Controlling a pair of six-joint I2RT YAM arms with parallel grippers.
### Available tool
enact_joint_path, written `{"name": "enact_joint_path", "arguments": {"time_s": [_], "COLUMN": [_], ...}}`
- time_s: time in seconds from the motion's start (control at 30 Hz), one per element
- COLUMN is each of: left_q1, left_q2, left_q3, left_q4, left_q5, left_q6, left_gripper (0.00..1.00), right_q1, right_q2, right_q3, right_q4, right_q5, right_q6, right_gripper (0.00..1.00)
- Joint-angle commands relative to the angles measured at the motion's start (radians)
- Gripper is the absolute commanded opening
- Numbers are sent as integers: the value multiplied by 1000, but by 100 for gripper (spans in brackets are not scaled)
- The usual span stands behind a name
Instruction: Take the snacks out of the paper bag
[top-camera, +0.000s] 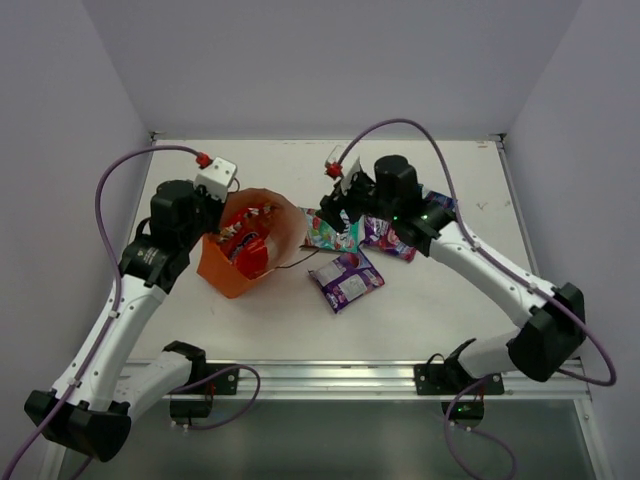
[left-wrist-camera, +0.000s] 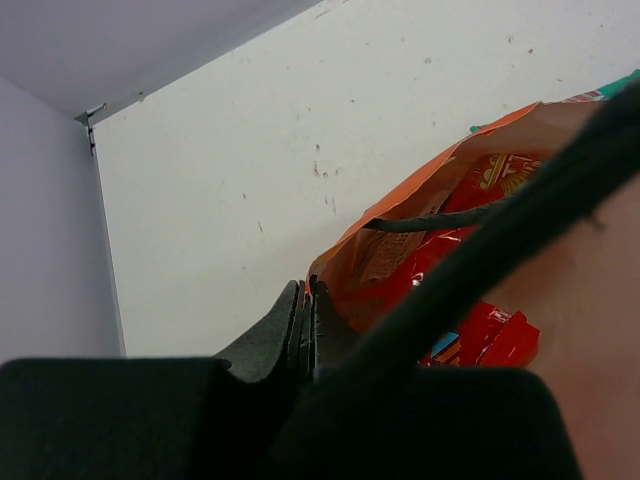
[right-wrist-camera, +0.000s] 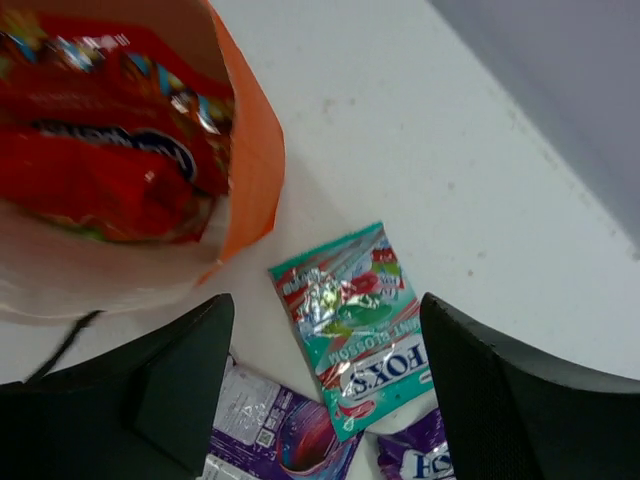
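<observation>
Orange paper bag (top-camera: 228, 272) pinched by left hand (left-wrist-camera: 306, 305) | right hand (right-wrist-camera: 325, 335) spread

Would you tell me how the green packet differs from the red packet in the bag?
The green packet is teal with FOX'S lettering; the red packet is red with a dark logo. The green packet lies flat on the table, outside the bag, beside its mouth; the red packet sits inside the bag. Both are glossy foil packets.
</observation>
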Motion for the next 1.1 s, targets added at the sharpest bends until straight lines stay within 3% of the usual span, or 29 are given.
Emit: {"name": "enact_joint_path", "arguments": {"time_s": [0.0, 0.13, 0.5, 0.87, 0.97, 1.07], "left_q1": [1, 1, 1, 0, 1, 1], "left_q2": [-44, -63, -63, -66, -58, -60], "left_q3": [13, -6, 6, -4, -4, -4], "left_q4": [149, 159, 155, 158, 156, 158], "left_q5": [38, 136, 270, 273, 284, 308], "left_q6": [39, 62, 114, 94, 90, 83], "left_gripper": [0, 0, 0, 0, 0, 0], "right_q1": [2, 97, 291, 391, 403, 404], "right_q2": [-130, -159, 138, 233, 266, 314], "right_q3": [121, 205, 364, 195, 189, 210], "right_q4": [-112, -166, -238, -111, -92, -74], "right_q5": [-178, -178, -158, -43, -39, -13], "right_q6": [-61, -173, -307, -328, -338, -348], "right_gripper": [78, 78, 69, 57, 59, 73]}}
